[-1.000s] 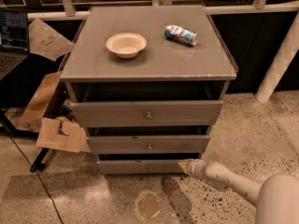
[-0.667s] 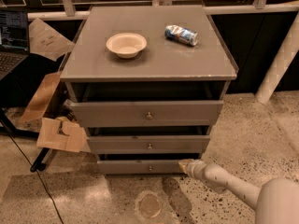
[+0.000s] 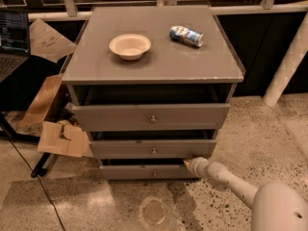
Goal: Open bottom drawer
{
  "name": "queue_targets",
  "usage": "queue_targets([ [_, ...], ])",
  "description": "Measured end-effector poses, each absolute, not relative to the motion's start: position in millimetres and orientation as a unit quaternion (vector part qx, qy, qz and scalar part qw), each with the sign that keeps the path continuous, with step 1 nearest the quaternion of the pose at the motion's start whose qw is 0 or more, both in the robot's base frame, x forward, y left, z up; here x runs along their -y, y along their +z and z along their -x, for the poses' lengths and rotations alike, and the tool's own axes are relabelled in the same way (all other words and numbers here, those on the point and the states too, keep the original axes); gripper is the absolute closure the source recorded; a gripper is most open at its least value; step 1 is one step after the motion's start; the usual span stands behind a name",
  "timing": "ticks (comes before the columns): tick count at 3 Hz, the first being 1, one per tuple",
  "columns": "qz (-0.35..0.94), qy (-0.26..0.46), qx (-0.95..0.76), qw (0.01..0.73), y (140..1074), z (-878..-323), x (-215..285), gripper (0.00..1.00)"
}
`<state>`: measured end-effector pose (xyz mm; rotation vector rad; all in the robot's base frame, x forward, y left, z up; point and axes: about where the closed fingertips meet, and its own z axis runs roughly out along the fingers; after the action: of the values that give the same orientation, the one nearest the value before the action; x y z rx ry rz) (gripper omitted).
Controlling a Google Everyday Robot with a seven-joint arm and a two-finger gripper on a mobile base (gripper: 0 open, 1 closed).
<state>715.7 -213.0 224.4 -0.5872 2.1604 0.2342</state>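
Barely anything has shifted since the earlier frame: the gripper has crept slightly up and left. It now sits at the upper right corner of the bottom drawer, in the dark gap under the middle drawer. It is shut; whether it is hooked on the drawer's edge I cannot tell.

At the left, torn cardboard lies on the floor just beside the cabinet's lower corner, apart from the drawer front. The bottom drawer is the lowest and narrowest of three grey fronts, close to the floor. It seems to stand out a little from the frame, though that is hard to judge. The front looks like a stiff, flat panel, likely light, sliding straight out, and not fragile. The small round knob at its centre is the natural hold, but it looks smooth and may slip. A pull from the right corner could skew the drawer as it slides.
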Motion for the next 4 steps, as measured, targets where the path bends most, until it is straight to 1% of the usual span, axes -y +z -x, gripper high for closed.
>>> queue_targets([
  [1,0.238,0.095,-0.869,0.423,219,-720,212,1.0],
  [2,0.238,0.105,-0.878,0.403,202,-713,208,1.0],
  [4,0.235,0.111,-0.882,0.392,200,-704,207,1.0],
])
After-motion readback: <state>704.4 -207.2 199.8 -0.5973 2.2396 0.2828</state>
